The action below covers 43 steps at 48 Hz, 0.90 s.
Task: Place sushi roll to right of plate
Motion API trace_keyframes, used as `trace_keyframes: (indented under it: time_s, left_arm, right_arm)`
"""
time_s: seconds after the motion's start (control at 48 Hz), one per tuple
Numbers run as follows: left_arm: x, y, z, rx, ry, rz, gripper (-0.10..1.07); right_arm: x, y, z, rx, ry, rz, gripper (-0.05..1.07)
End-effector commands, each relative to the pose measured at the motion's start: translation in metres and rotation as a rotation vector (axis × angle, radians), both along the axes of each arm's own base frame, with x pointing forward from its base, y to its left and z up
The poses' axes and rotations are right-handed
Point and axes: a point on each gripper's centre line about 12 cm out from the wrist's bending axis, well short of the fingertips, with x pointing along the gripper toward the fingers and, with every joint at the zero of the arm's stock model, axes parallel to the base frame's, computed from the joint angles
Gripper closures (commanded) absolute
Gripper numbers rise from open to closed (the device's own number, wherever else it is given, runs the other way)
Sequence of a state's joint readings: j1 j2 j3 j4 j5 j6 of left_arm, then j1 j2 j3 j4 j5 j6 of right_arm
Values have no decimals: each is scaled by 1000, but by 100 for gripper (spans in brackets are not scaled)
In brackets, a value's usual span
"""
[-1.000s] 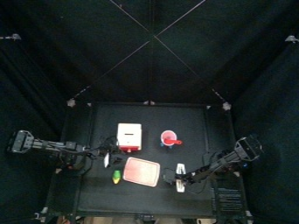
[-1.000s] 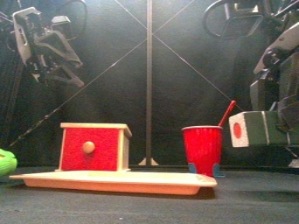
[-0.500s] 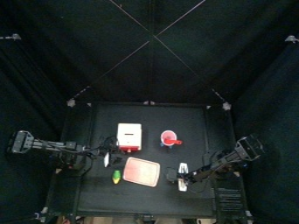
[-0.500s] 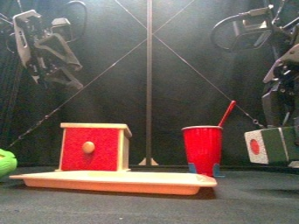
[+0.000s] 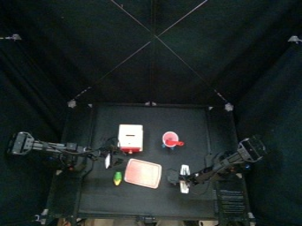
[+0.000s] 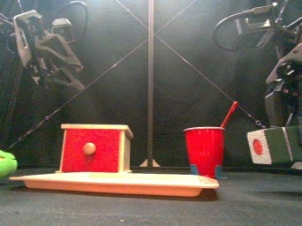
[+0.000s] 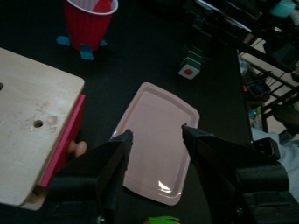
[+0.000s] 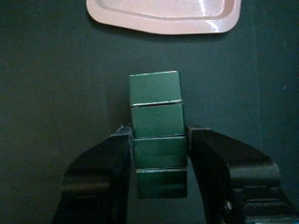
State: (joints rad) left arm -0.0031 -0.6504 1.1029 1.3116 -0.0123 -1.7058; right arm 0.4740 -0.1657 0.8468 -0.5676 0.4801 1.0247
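The right gripper (image 8: 159, 133) is clamping the sushi roll (image 8: 158, 114) between its fingers (image 8: 117, 153), one pressing on each long side. The roll is lying level in the grasp. In the right wrist view its long axis is running straight out from between the fingers, with the far end pointing at the near edge of the plate (image 8: 163, 19) and a stretch of bare desk (image 8: 59, 105) showing between them.

From the front, one end face is turning toward the camera and slightly toward the plate. That face is showing as a white square with a red spot in the middle, and the dark greenish-black wrap is covering the sides. Faint seams are crossing the wrap.

The roll is sitting low at the desk's right side, to the right of the red cup (image 6: 204, 150) and well clear of the plate. Whether it is touching the desk I cannot tell.

The left gripper (image 7: 156, 138) is hanging high on the left, fingers spread and gripping nothing, looking down on the plate beside the wooden box (image 6: 94, 148).
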Motion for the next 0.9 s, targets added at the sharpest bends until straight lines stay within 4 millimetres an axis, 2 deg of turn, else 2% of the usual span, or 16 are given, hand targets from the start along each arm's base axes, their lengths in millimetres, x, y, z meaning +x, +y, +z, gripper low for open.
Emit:
trace_keyframes:
  time_s: [0.0,0.375,0.875]
  left_arm:
    - [3,1,5,-1,-15,0,11]
    - [3,0,5,-1,-15,-2,11]
    - [3,0,5,-1,-15,-2,11]
  right_arm:
    - [3,1,12,19,-39,2,28]
    - [5,-2,10,20,-32,-14,6]
    - [6,1,12,14,-35,-1,5]
